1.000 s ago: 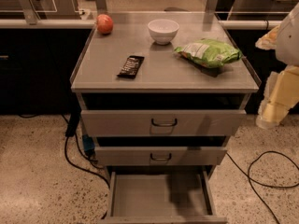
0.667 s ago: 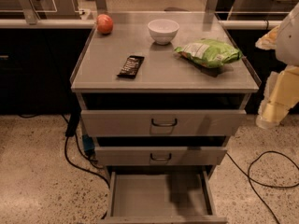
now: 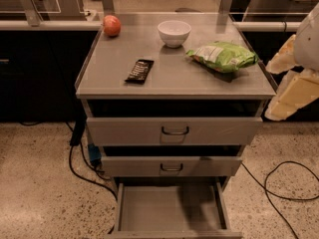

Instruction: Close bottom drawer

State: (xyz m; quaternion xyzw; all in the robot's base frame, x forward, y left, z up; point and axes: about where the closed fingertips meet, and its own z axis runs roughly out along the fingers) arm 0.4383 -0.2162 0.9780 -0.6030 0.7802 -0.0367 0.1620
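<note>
1. Cream-and-white robot gripper (image 3: 294, 93) hangs at the right edge beside the grey counter (image 3: 174, 78); it is partly open; whether it is closing cannot be told.
2. Shallow grey metal bottom drawer (image 3: 169, 210) stands pulled out, low and left of it.

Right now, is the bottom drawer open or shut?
Open: the bottom drawer is pulled out, floor showing. The gripper is at the right edge.

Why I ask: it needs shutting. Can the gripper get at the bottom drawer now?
Probably yes: the gripper hangs beside the cabinet, higher than and to the right of the pulled-out bottom drawer, and nothing seems to block the way down.
</note>
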